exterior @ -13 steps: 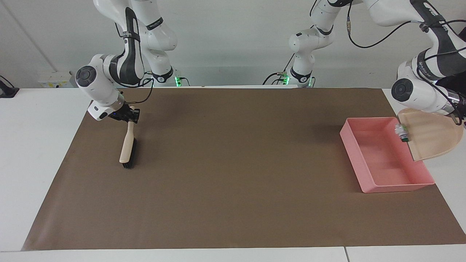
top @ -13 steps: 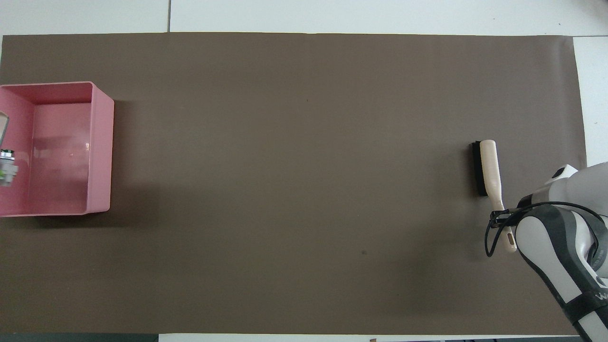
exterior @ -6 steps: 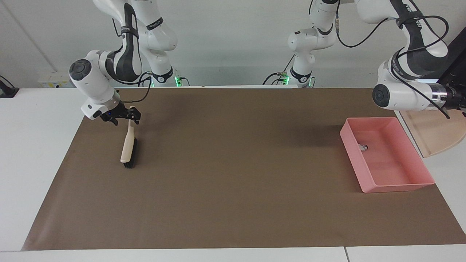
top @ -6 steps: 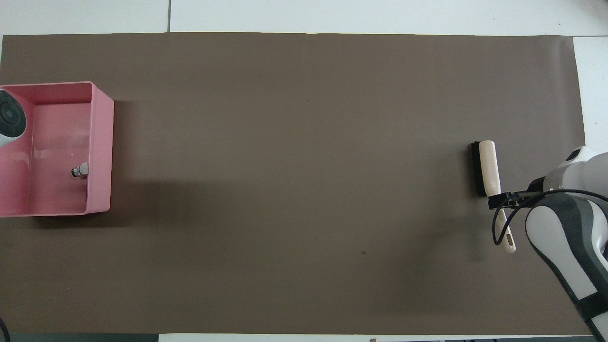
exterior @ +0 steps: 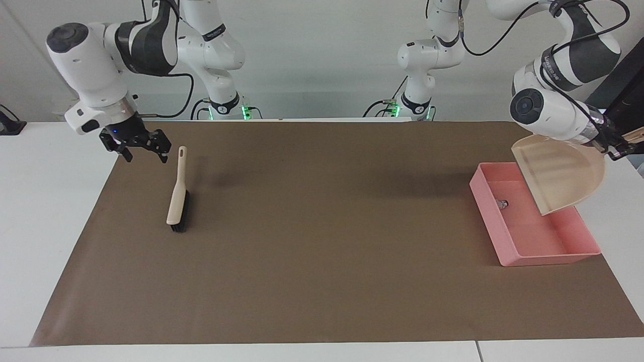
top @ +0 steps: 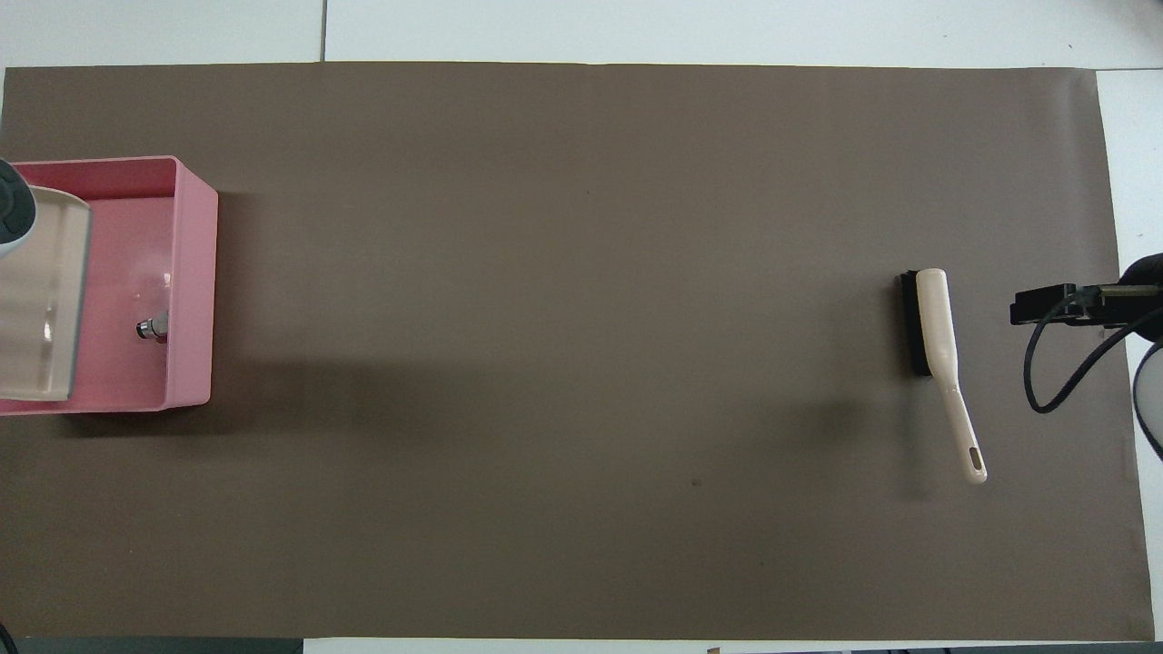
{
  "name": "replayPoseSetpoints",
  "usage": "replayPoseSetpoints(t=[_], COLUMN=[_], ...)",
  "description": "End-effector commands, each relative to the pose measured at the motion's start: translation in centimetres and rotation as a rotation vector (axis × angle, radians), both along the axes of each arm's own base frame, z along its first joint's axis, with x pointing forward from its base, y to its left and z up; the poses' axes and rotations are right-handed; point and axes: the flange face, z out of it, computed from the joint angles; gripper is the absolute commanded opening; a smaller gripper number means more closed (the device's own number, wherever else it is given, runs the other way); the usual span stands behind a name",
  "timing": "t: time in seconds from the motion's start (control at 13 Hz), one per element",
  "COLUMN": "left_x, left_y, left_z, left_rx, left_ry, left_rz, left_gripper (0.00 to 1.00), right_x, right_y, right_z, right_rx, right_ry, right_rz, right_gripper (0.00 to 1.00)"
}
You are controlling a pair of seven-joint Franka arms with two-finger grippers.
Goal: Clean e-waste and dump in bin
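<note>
One small piece of e-waste (exterior: 501, 203) (top: 153, 327), whitish with a dark end, lies on the floor of the pink bin (exterior: 548, 259) (top: 193, 291), close to the wall that faces the mat's middle. My left gripper (exterior: 618, 147) is shut on the handle of a beige dustpan (exterior: 558, 176) (top: 41, 300). The pan hangs tilted over the bin with its lip pointing down. My right gripper (exterior: 143, 151) is open and empty in the air, well clear of a brush (exterior: 177, 201) (top: 936, 336).
The brush, cream-handled with black bristles, lies flat on the brown mat (exterior: 322, 241) toward the right arm's end of the table. White table (exterior: 45, 211) borders the mat on both ends. The bin sits at the mat's edge by the left arm.
The e-waste slid off the dustpan into the bin, and the left arm then swung the pan over it. My right gripper opened, let go of the brush handle and rose.
</note>
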Motion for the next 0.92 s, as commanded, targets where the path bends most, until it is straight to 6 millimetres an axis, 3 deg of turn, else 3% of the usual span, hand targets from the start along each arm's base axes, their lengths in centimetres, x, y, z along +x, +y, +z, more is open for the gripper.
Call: replayPoseSetpoints(t=[0.0, 0.08, 0.15, 0.38, 0.54, 0.77, 0.85], left_x=[-0.5, -0.9, -1.6, -4.3, -6.3, -7.8, -8.3], left_y=[-3.8, -5.6, -8.2, -15.2, -20.4, -23.8, -24.6], left_z=[-0.3, -0.5, -2.3, -5.9, -9.6, -14.2, -15.2], left_rx=[-0.163, -0.211, -0.265, -0.343, -0.376, -0.414, -0.430], left_ry=[0.062, 0.071, 0.093, 0.086, 0.057, -0.007, -0.012], left_rz=[-0.057, -0.072, -0.080, -0.091, -0.068, -0.075, -0.073], left_gripper=[0.01, 0.00, 0.00, 0.00, 0.00, 0.00, 0.00], right_x=[-0.1, -0.2, 0.4, 0.3, 0.2, 0.1, 0.1], right_y=[-0.1, -0.1, -0.3, 0.3, 0.9, 1.4, 2.7], right_z=[6.1, 8.1, 8.8, 8.6, 8.6, 8.3, 8.2], right_rx=[-0.020, -0.016, -0.014, -0.008, -0.010, -0.010, -0.010], right_ry=[0.020, 0.024, 0.033, 0.060, 0.060, 0.071, 0.078], right_rz=[-0.087, -0.091, -0.093, -0.100, -0.092, -0.082, -0.058], right_gripper=[1.00, 1.00, 1.00, 1.00, 1.00, 1.00, 1.00])
